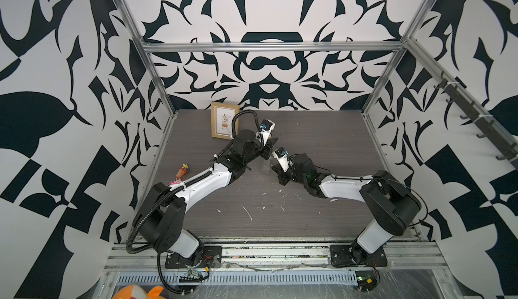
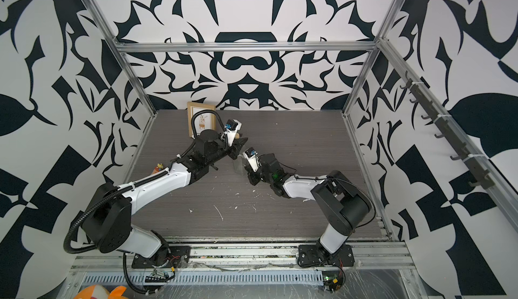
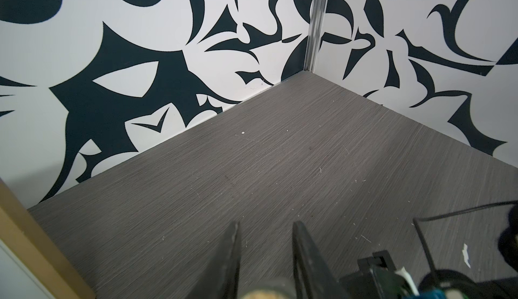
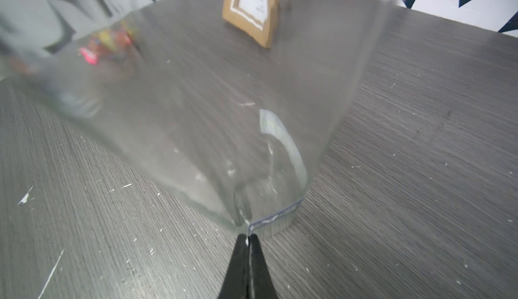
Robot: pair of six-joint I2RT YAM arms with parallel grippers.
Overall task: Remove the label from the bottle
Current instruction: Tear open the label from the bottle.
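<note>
Overhead, table: grey wood-grain laminate table (image 1: 322, 137), matte, with a fine straight grain.
Overhead, bottle: clear glass bottle (image 1: 265, 165) near the table's middle, between the two grippers in both top views. It is so transparent that only faint edges show.
Overhead, left gripper: black, tapered left gripper (image 1: 271, 144) at the bottle's top end, on its far side.
Overhead, right gripper: right gripper (image 1: 274, 169) just right of the bottle's lower part.
Overhead, the rest: tan wooden picture frame (image 1: 224, 119) standing at the far edge. A small bright toy figure (image 1: 183, 170) is at the left. Thin white scraps (image 1: 246, 212) are strewn over the near half.
Left wrist, left gripper: two flat black wedge-shaped fingers (image 3: 232, 255) stand a stopper's width apart, clamped on the bottle's rough tan cork (image 3: 260, 294). Only the cork's rim is in view.
Left wrist, surroundings: bare grained table (image 3: 280, 157) and the frame's plain tan edge (image 3: 42, 241).
Right wrist, bottle: a smooth, rounded glass wall (image 4: 210, 101) fills the view, blurred, with its base down at the table. I cannot tell whether it stands quite upright.
Right wrist, label: the label (image 4: 277, 216) is a thin whitish strip with a dark blue line, lying along the bottle's bottom edge. Its near end is lifted off the glass.
Right wrist, right gripper: two slim black fingers (image 4: 236, 266) are pressed together. The label's white end is pinched between the tips.
Right wrist, through the glass: a pale curved band (image 4: 283, 135) shows; I cannot tell whether it is label or glass rim.
</note>
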